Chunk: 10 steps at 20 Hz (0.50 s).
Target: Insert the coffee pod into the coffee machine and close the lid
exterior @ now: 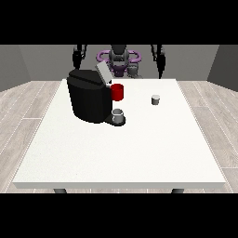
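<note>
A black coffee machine point(89, 100) stands with its lid point(103, 73) raised. The coffee pod point(155, 99) sits apart on the white table point(121, 153). Both hands hang behind the table, finger positions unclear.

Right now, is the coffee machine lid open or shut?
Open. The grey lid stands tilted up from the top of the black coffee machine. The small coffee pod sits upright on the table, not in the machine.

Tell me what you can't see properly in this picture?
- Front view: the inside of the pod slot under the raised lid is hidden by the machine body.
- Front view: the red part is partly covered by the machine, so I cannot tell what it is.
- Front view: the pod is too small to show markings.
- Front view: both hands are too small to show their fingers.
</note>
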Tool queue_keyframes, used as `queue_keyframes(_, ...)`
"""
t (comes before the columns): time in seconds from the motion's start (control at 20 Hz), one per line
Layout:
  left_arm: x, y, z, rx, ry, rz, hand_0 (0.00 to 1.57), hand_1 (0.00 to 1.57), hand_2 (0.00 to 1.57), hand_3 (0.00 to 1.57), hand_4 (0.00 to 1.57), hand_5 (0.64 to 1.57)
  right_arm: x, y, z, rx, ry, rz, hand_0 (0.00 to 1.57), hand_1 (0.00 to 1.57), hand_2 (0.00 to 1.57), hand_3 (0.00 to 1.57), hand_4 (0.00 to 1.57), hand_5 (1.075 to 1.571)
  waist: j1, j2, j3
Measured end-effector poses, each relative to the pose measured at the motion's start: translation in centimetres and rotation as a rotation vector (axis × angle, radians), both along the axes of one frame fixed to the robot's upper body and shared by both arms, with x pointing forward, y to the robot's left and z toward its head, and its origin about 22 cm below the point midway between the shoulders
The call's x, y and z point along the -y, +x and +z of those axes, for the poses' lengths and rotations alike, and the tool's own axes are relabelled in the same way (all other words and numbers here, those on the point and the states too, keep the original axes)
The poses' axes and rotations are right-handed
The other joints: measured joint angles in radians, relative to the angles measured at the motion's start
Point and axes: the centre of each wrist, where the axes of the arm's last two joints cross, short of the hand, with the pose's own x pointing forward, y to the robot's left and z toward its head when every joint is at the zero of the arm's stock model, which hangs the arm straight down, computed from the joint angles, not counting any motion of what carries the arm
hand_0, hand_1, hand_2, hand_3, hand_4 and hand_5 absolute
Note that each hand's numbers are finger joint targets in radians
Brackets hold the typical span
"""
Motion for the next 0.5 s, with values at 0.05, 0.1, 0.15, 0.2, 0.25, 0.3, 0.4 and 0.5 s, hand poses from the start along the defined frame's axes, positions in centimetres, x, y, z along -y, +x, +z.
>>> queue_keyframes(0.05,0.3,-0.2,-0.4,0.006,-0.006,-0.012,0.0,0.0,0.0,0.0,0.28,1.571,0.2,0.2,0.0,-0.005,0.001,-0.011,0.0,0.0,0.0,0.0,0.13,1.571,0.009,-0.002,0.0021)
queue_keyframes(0.1,0.3,-0.1,-0.3,0.018,-0.011,-0.019,0.0,0.0,0.0,0.0,0.28,1.571,0.4,0.4,0.0,-0.01,-0.002,-0.013,0.0,0.0,0.0,0.0,0.13,1.571,0.016,-0.005,0.0037)
queue_keyframes(0.15,0.5,-0.1,-0.2,0.029,-0.018,-0.024,0.0,0.0,0.0,0.0,0.28,1.571,0.7,0.2,-0.4,-0.026,-0.007,-0.016,0.0,0.0,0.0,0.0,0.13,1.571,0.016,-0.015,0.0048)
queue_keyframes(0.2,0.5,-0.1,-0.1,0.053,-0.03,-0.033,0.0,0.0,0.0,0.0,0.28,1.571,0.7,0.3,-0.3,-0.033,-0.008,-0.027,0.0,0.0,0.0,0.0,0.13,1.571,0.02,-0.019,0.006)
queue_keyframes(0.25,-0.2,-0.3,-0.4,0.075,-0.037,-0.036,0.0,0.0,0.0,0.0,0.28,1.571,0.9,0.0,-0.5,-0.039,-0.003,-0.029,0.0,0.0,0.0,0.0,0.13,1.571,0.019,-0.02,0.0066)
queue_keyframes(0.3,-0.4,-0.8,-0.6,0.089,-0.048,-0.054,0.0,0.0,0.0,0.0,0.28,1.571,1.5,-0.3,-0.8,-0.057,-0.001,-0.035,0.0,0.0,0.0,0.0,0.13,1.571,0.025,-0.033,0.0072)
queue_keyframes(0.4,-1.1,-0.9,-0.4,0.121,-0.065,-0.059,0.0,0.0,0.0,0.0,0.24,1.571,1.8,-0.6,-1.1,-0.021,0.029,-0.117,0.0,0.0,0.0,0.0,0.09,1.571,0.017,-0.046,0.0081)
queue_keyframes(0.5,-1.6,-0.8,0.0,0.143,-0.028,-0.071,0.0,0.0,0.0,0.0,0.31,1.571,2.0,-0.6,-1.3,0.011,0.047,-0.172,0.0,0.0,0.0,0.0,0.18,1.571,0.02,-0.048,0.0089)
